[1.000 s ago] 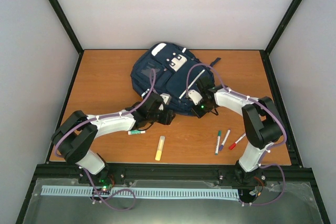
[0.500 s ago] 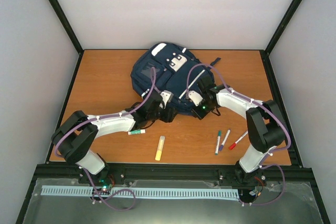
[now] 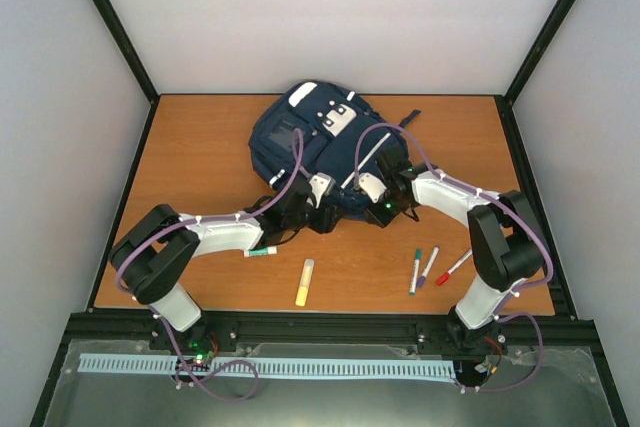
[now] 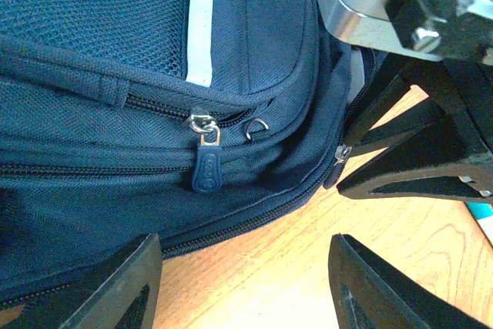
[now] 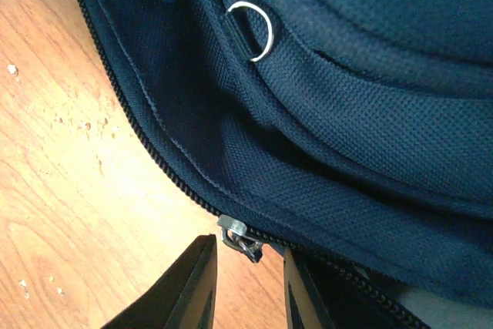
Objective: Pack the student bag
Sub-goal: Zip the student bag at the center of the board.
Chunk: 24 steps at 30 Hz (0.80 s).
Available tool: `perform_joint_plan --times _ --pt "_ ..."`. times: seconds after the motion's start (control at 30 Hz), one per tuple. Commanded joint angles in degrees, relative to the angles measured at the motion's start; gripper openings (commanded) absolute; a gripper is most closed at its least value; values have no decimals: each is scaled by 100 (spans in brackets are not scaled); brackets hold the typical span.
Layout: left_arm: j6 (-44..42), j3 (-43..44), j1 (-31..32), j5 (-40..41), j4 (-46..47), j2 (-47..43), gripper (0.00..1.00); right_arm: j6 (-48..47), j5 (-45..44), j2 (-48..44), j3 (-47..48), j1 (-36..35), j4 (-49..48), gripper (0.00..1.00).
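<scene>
1. Now I judge I'm on unzipping the bag (image 3: 300,142), which lies mid-table toward the far side.
2. My left gripper (image 4: 245,271) gapes wide, empty, at its near edge.
3. My right gripper (image 5: 248,267) is narrowly parted around a zip pull (image 5: 240,240), unpinched; next, pinch and drag.

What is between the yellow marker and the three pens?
Nothing. In the top view, only bare wooden table lies between the yellow marker and the three pens.
</scene>
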<state>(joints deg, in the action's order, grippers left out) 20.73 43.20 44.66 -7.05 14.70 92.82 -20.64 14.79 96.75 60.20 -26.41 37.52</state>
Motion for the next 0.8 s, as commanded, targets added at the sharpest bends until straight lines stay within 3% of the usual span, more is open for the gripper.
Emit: perform_joint_plan --times 0.0,0.3,0.43,0.77 --pt "-13 -75 -19 49 318 -181 62 -21 -100 116 -84 -48 -398 26" --pt "36 -105 -19 85 345 -152 62 106 -499 -127 -133 -48 -544 15" --pt "49 -155 -19 98 346 -179 61 35 -885 -375 -168 -48 -466 16" --pt "91 -205 -19 87 371 -203 62 18 -486 -150 -211 -48 -535 14"
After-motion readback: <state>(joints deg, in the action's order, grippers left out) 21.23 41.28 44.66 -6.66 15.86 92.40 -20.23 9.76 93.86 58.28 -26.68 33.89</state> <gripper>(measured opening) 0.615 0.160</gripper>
